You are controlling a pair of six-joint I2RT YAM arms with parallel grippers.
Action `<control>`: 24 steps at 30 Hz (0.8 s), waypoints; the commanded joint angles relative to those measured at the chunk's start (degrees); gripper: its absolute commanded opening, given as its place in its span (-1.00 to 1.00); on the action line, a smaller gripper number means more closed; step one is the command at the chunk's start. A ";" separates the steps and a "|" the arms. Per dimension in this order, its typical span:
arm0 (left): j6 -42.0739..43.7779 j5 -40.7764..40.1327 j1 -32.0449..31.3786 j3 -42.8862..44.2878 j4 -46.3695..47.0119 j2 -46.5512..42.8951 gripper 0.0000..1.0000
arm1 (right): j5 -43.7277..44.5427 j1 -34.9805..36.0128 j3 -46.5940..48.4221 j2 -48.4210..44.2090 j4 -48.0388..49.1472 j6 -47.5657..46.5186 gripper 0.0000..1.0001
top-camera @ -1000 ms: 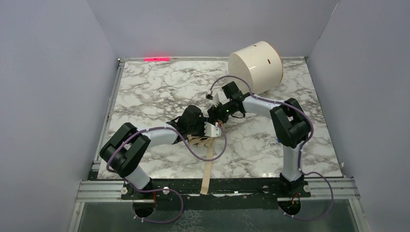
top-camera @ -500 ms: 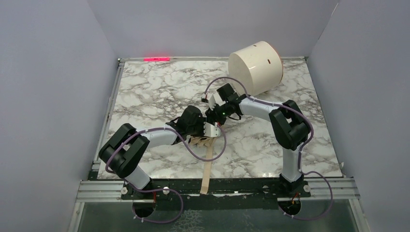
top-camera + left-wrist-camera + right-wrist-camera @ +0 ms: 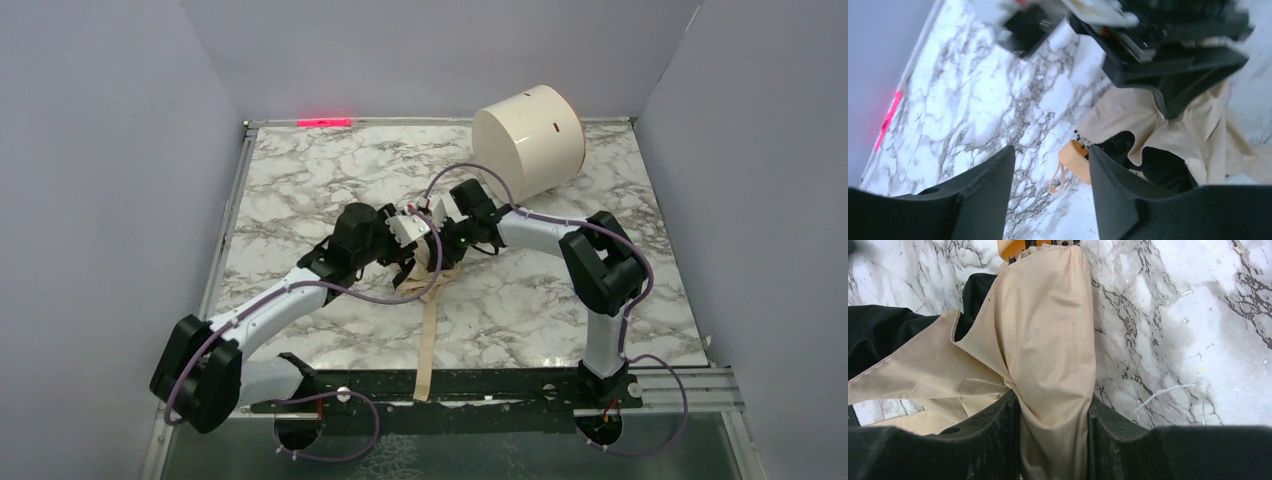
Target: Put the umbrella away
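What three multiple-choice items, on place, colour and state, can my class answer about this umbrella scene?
1. Where is the white cylindrical drum?
A. far right of the marble table
B. near left corner
C. table centre

2. What colour is the fabric folding umbrella's canopy?
A. red
B. beige
C. blue

3. What state is the right gripper in?
A. open over bare marble
B. shut on the umbrella's fabric
C. gripping the drum

Answers: 1 A, the top view shows it far right; 2 B, the right wrist view shows beige cloth; 3 B, fabric is pinched in its grip.
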 commanded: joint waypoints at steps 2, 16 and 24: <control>-22.19 -3.61 0.58 -1.77 -0.96 -13.16 0.23 | 8.04 -0.14 -3.24 1.94 -2.73 -0.54 -0.81; -56.67 -3.25 -4.53 -9.92 4.53 -15.91 0.16 | 8.48 -0.14 -3.64 1.36 -2.78 0.33 -0.80; -56.35 -8.20 -10.15 -10.58 3.81 -13.00 0.08 | 8.85 -0.09 -4.39 0.92 -2.62 0.41 -0.80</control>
